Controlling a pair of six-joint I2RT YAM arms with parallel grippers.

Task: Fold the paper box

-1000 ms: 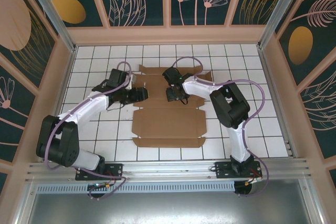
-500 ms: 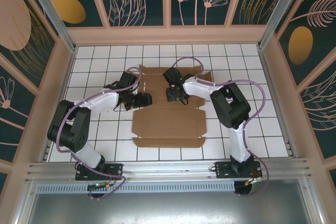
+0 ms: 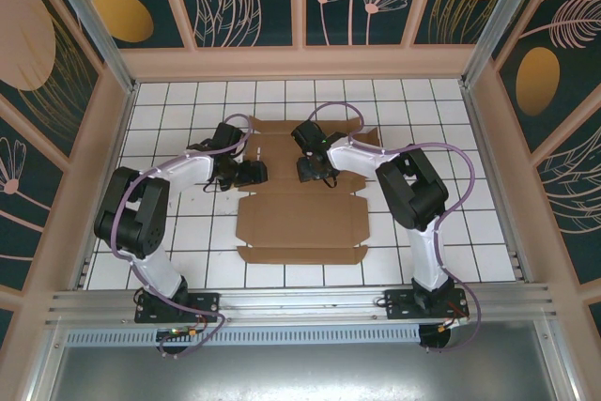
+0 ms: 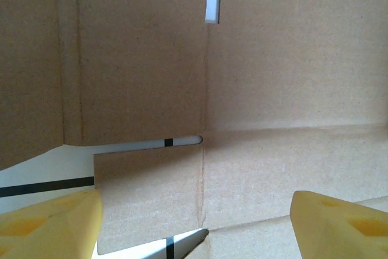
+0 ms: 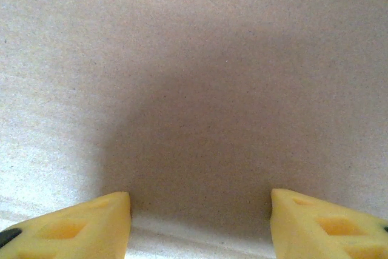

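Paper box (image 3: 300,218) is lying flat as an unfolded die-cut sheet in the middle of the counter (image 3: 169,232), running from centre toward the far edge, with flaps out on both sides. Left hand (image 3: 252,173) is sitting at the sheet's left edge, low over a side flap. In left wrist view its fingertips (image 4: 51,222) are spread wide with nothing between them. A cut slot (image 4: 133,145) and a vertical crease (image 4: 205,77) are lying just ahead of it. Right hand (image 3: 315,170) is hovering over the sheet's middle panel, fingertips (image 5: 66,222) also spread wide and holding nothing. Cardboard is very close beneath them; cannot tell if they are touching.

Step looks like raising the left side flap while the right hand is pinning the base. To do it well, probably:
- Right hand is pressing flat just inside the crease so the sheet is not sliding on the tiles.
- Left hand is getting one finger under the flap edge where white counter is showing.
- Left hand is pinching only that flap, then swinging it up about the crease, not dragging it.

Risks: thin card buckling off the crease line, or the whole sheet lifting.
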